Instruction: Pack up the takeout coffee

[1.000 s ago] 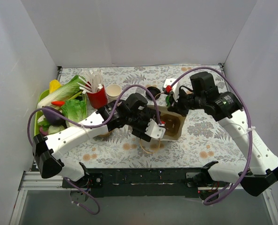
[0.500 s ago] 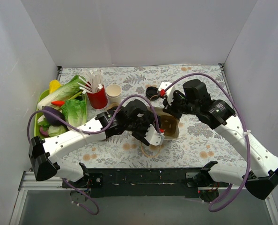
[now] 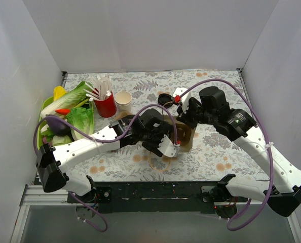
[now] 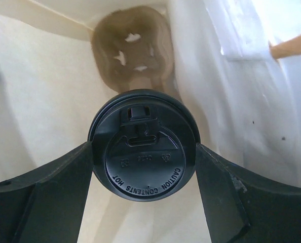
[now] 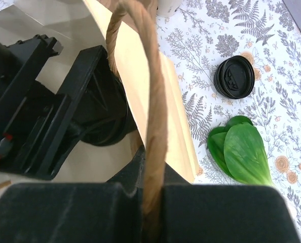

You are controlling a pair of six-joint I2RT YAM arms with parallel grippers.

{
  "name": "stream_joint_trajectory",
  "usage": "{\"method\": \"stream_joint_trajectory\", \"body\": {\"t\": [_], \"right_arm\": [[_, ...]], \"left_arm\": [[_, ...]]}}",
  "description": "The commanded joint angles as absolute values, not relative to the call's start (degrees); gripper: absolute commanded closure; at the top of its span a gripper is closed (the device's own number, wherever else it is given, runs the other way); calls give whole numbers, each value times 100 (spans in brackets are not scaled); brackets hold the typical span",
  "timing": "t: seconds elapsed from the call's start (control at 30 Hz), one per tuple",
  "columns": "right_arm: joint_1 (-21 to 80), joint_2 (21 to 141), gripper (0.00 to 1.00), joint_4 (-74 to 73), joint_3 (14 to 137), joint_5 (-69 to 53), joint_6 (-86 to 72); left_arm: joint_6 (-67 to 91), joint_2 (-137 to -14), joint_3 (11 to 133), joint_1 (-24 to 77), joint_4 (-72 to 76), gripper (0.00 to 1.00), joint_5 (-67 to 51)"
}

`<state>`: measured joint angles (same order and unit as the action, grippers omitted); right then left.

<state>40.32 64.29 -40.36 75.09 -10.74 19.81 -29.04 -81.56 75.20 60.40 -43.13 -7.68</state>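
Judging by how things lie, the insertion step is in hand. Nearest, in the left wrist view, the takeout coffee (image 4: 144,144) is clamped at its sides by the left pincer (image 4: 144,152), inside the paper bag (image 4: 49,101), its lid turned to the camera. Beyond it, at 12 o'clock, a brown carrier (image 4: 133,48) is seen at the bag's bottom. The right pincer (image 5: 153,195) is closed on the bag's handle (image 5: 151,101), by which the mouth is held open. Farther off, at 1 o'clock on the surface (image 5: 292,50), a loose black lid (image 5: 234,77) lies apart. Next, the cup is to be pushed deeper and seated in the carrier before it is released.
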Motion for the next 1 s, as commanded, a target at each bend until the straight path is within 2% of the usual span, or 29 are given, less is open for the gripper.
{"method": "stream_joint_trajectory", "body": {"t": [0.0,0.47,0.8,0.97], "right_arm": [[4122,6091,99,-3894,7612,-1203,1951],[4447,6222,99,-3718,7550,-1459,1600],[4465,6118,99,-3551,7339,-1573,1521],[4526,5977,99,-3603,7269,-1547,1670]], "left_arm": [[-2918,-7762,7067,6064,-4053,100,-229],[-2392,-7682,6838,6038,-3586,100,-193],[-1785,-7392,6662,5985,-3472,100,-606],[-1749,-7207,6382,5985,-3542,100,-300]]}}
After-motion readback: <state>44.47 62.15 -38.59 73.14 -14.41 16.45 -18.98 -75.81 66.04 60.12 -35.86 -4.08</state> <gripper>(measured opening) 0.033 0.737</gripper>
